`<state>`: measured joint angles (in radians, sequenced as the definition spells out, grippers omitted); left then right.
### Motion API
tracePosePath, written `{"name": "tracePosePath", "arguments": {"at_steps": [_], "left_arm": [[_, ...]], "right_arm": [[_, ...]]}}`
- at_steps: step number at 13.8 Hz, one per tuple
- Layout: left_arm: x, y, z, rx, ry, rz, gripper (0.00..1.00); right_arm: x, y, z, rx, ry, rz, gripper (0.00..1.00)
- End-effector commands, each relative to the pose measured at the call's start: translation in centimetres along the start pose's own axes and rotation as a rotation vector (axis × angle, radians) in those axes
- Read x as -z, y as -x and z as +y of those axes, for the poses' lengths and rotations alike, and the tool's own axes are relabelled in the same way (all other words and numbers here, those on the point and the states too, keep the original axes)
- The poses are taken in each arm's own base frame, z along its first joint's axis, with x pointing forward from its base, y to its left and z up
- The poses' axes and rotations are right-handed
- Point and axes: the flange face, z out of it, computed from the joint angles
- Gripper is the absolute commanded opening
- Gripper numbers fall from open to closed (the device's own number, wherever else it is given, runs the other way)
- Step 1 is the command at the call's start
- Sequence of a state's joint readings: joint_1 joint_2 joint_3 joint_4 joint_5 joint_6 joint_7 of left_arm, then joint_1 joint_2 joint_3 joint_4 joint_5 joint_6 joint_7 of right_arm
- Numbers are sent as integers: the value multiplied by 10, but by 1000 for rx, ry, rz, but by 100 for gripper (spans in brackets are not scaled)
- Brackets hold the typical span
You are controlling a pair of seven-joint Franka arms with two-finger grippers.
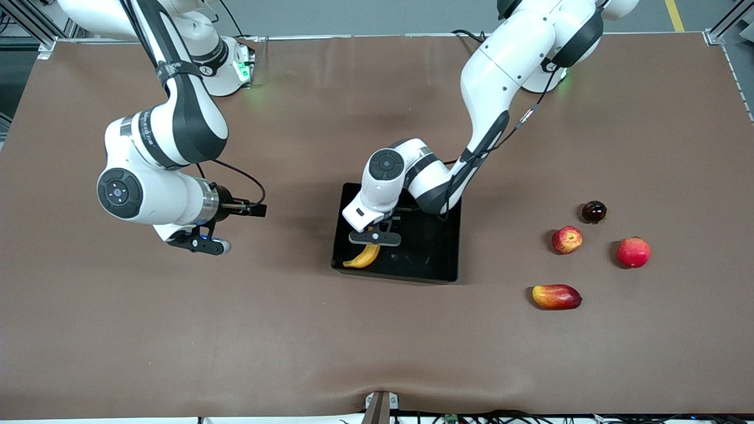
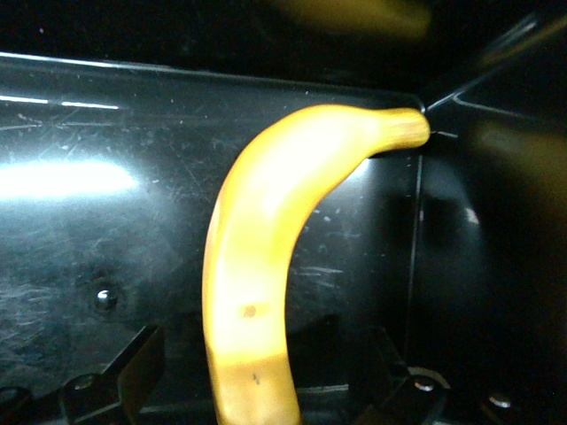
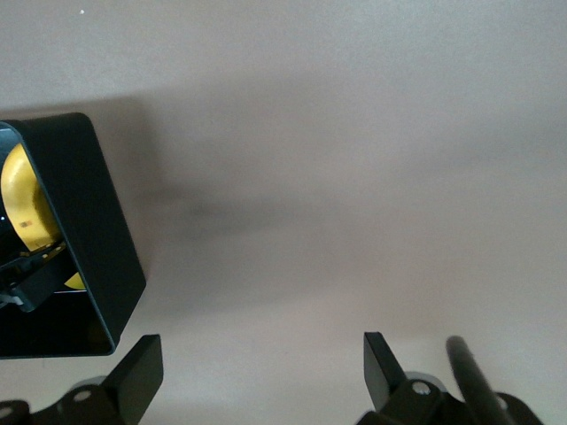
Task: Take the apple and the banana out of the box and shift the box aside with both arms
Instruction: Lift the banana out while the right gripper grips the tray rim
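Brown matte table covering (image 1: 177,330) is filling nearly the whole front view, wrinkling slightly along the edge nearest the camera. Grey floor (image 1: 365,15) is showing past the table's top edge, with a yellow floor line (image 1: 674,15) running at the corner toward the left arm's end. Metal frame posts (image 1: 26,26) are standing at the top corners. Soft overhead light is casting blurred shadows on the covering; green glow is spilling onto it near the top edge.
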<state>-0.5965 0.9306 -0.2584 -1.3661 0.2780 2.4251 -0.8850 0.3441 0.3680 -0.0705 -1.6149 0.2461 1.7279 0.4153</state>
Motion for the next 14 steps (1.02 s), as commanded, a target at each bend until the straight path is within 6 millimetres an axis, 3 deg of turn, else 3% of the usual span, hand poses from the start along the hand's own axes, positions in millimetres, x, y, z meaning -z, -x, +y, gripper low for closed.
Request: {"name": "tracePosePath", "arguments": {"at_steps": [1,2,3,4,5,6,11,14], "left_arm": [[-15,5,3,6,-3,23,100],[-16,5,3,1,1,27,100],[-18,6,2,-3,-1,24,79],[-18,6,3,-8,-3,27,50],[-14,8,7,-15,1,31,13],[-10,7,8,-11,3,35,0],[32,-9,6,-37,-37,74,0],[71,-21,3,-24,-52,91,0]], "right_arm": [[6,8,6,-12,-19,-8,100],[6,8,6,-12,-19,-8,100],[6,8,6,-11,-18,-7,100],[6,8,6,-11,-19,-6,100],[5,8,6,-12,-18,-7,100],[6,8,6,-12,-19,-8,100],[6,8,6,-9,-20,-6,100],[4,7,6,-9,-17,-8,100]]}}
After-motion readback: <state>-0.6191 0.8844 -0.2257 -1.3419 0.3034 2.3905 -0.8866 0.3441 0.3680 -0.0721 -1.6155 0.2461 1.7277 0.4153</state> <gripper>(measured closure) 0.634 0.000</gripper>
